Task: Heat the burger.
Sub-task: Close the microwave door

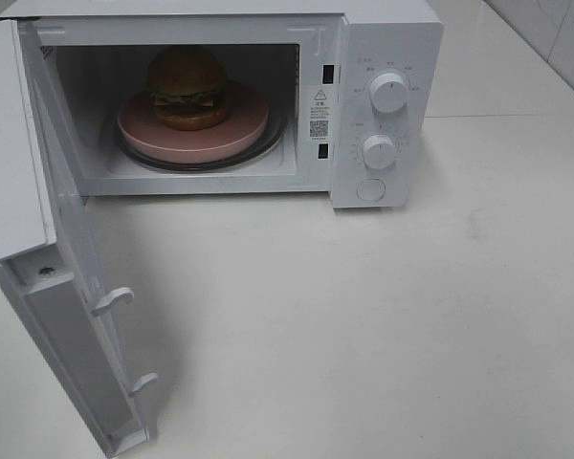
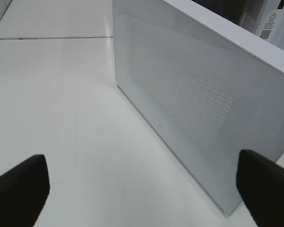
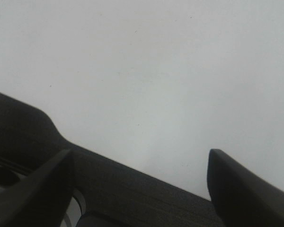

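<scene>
The burger (image 1: 187, 87), with a brown domed bun, green lettuce and a dark patty, sits on a round pink plate (image 1: 231, 132) inside the open white microwave (image 1: 383, 57). Neither arm shows in the exterior high view. In the left wrist view my left gripper (image 2: 142, 189) stands wide open with nothing between its black fingers (image 2: 20, 189); ahead of it is the outer face of the microwave door (image 2: 194, 94). My right gripper (image 3: 146, 184) is open over bare white tabletop, holding nothing.
The microwave door (image 1: 38, 249) is swung wide open toward the front left, with two latch hooks (image 1: 113, 300) on its edge. Two round knobs (image 1: 387, 93) and a button (image 1: 371, 189) sit on the right panel. White table (image 1: 383, 325) spreads in front.
</scene>
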`<state>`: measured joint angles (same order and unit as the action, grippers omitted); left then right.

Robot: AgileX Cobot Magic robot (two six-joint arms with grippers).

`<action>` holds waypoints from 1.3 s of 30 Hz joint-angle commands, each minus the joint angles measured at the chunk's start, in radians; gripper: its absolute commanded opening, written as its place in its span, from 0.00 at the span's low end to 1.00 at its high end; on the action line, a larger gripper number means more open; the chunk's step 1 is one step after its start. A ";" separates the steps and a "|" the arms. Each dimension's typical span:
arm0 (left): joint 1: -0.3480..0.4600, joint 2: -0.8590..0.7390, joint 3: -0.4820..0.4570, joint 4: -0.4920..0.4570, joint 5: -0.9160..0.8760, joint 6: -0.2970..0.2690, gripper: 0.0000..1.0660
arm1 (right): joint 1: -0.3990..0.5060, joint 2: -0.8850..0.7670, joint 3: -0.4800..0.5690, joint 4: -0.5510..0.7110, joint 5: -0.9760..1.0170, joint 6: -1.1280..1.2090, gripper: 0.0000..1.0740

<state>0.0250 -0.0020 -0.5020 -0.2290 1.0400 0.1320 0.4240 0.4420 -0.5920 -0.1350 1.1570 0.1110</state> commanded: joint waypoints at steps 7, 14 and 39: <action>0.003 0.001 0.002 -0.002 -0.002 -0.001 0.94 | -0.166 -0.167 0.067 0.044 -0.099 0.007 0.69; 0.003 0.001 0.002 -0.002 -0.002 -0.001 0.94 | -0.260 -0.277 0.082 0.052 -0.115 0.005 0.69; 0.003 0.002 0.002 -0.003 -0.002 0.000 0.94 | -0.387 -0.472 0.082 0.052 -0.115 0.004 0.69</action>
<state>0.0250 -0.0020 -0.5020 -0.2290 1.0400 0.1320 0.0420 -0.0040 -0.5110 -0.0830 1.0460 0.1110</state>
